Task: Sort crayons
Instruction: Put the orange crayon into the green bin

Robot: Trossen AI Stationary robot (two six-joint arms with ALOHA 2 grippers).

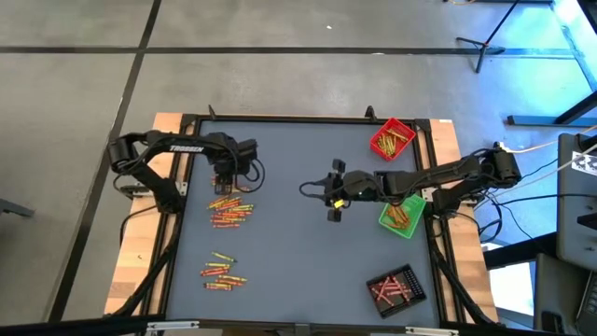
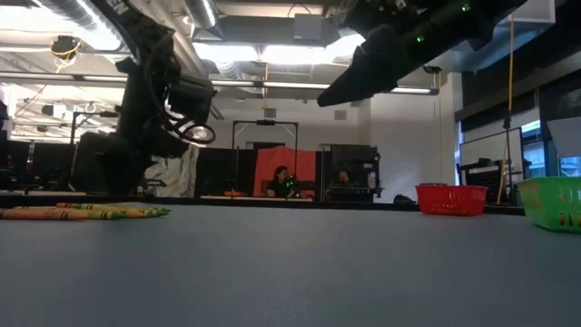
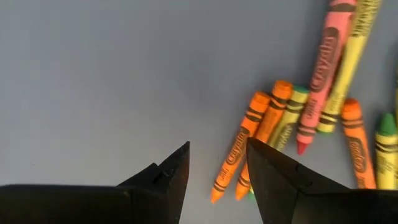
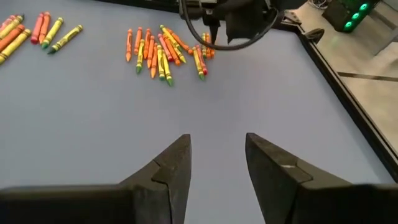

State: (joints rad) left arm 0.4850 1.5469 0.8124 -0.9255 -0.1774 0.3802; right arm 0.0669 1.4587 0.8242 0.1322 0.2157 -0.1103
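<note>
While the left gripper [image 3: 217, 177] hangs parted and empty over the near crayons [image 1: 230, 212] — a second cluster [image 1: 222, 271] lies apart on the mat — a pick is being lined up. Next comes lowering astride one stick. Over mid-table, the right gripper [image 4: 217, 168] waits, parted, empty.

bare table centre [image 1: 289, 243], crayons [image 1: 230, 211] crowding left

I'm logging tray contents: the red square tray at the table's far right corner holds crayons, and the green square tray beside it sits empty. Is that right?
Not quite. The red square tray does hold crayons, but the green square tray is not empty: the high view shows several thin crayon sticks lying inside it, partly under the right arm.
</note>
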